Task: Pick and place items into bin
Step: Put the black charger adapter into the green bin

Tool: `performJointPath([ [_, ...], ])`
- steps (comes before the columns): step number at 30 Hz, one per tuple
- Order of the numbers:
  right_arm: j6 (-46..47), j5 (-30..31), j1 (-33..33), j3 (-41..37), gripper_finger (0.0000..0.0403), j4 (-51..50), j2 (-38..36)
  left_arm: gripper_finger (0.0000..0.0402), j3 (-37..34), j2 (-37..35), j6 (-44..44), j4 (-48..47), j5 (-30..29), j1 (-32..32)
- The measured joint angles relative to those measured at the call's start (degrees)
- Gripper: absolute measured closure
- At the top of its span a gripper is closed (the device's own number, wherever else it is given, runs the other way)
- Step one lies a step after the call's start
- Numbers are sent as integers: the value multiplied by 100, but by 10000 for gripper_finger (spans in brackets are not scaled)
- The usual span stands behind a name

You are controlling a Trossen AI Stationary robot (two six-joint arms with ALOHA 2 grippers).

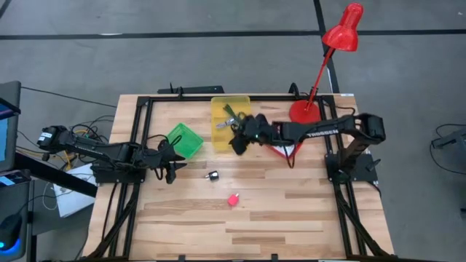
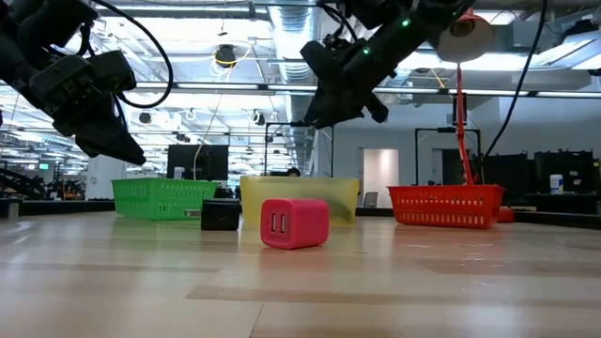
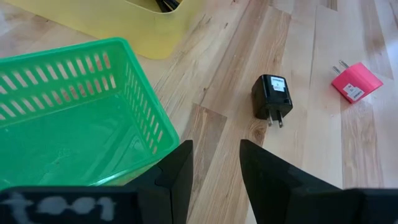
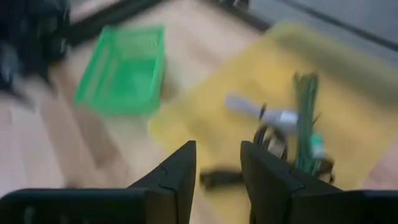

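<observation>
Now, on the left side of the tabletop [image 1: 291, 218], the left pincer [image 1: 172, 175] hangs just above the wood beside the green basket [image 1: 185, 139], and its two fingers stand a little apart with nothing between them. The green basket looks empty inside. Near the middle of the tabletop lie the two things not yet put away: a black plug [image 1: 212, 175] and a pink plug [image 1: 233, 199]. Both are small, hard little blocks, so they should feel light and will not squash. Their sides look smooth, so they could slip. I think the best place to take hold is across the flat sides of the block, not on the thin metal prongs, which stick out at one end and could bend or let the plug turn. The black plug lies closer to the left pincer, and nothing stands between them. The pink plug lies a bit farther out, well apart from the baskets, with bare wood all around it. Next comes the yellow bin [image 1: 230, 109], which already holds some slim tools. The right pincer [image 1: 237, 145] hovers over the bin's near edge, its fingers a little apart and empty. On the right sit a red basket [image 1: 288, 151] and a red lamp [image 1: 320, 69], away from the plugs.
</observation>
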Motion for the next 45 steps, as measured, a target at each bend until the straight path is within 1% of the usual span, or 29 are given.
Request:
performJointPath([
  [4, 116, 19, 341, 1, 282, -834, 0, 283, 0, 0, 0, -1, 0, -2],
  [6, 393, 200, 484, 1, 282, -1346, -4, 283, 0, -1, 0, 0, 0, -2],
  [8, 626, 527, 663, 1, 282, -1937, -57, 283, 0, 0, 0, 0, 0, -1],
  [13, 1257, 1670, 1216, 4, 282, -3403, -285, 283, 0, 0, 0, 0, 0, 0],
  [16, 1645, 1935, 1548, 4, 282, -4113, -542, 283, 0, 0, 1, 0, 0, -2],
  [19, 1985, 1942, 1893, 4, 282, -4576, -771, 283, 0, 0, 0, -1, 0, -2],
  [25, 2537, 2008, 2692, 4, 282, -5138, -1075, 283, 0, -1, 0, -2, 0, -1],
  [27, 2544, 2117, 2949, 4, 282, -5427, -1144, 283, 0, -2, 0, -2, 0, -2],
  [29, 2342, 2152, 3112, 4, 282, -5757, -1206, 283, 0, 0, 1, -2, 0, -2],
  [32, 2468, 2151, 3270, 4, 282, -6210, -1244, 283, 0, -2, 2, -2, 0, -2],
  [35, 2642, 2241, 3347, 4, 282, -6371, -1263, 283, 0, -2, 2, -2, -6, -2],
  [40, 2602, 2237, 3344, 4, 282, -6385, -1263, 283, 0, -1, -39, 133, -698, 9],
  [45, 2596, 2237, 3352, 4, 282, -6392, -1261, 283, 0, 0, -48, 181, -738, 4],
])
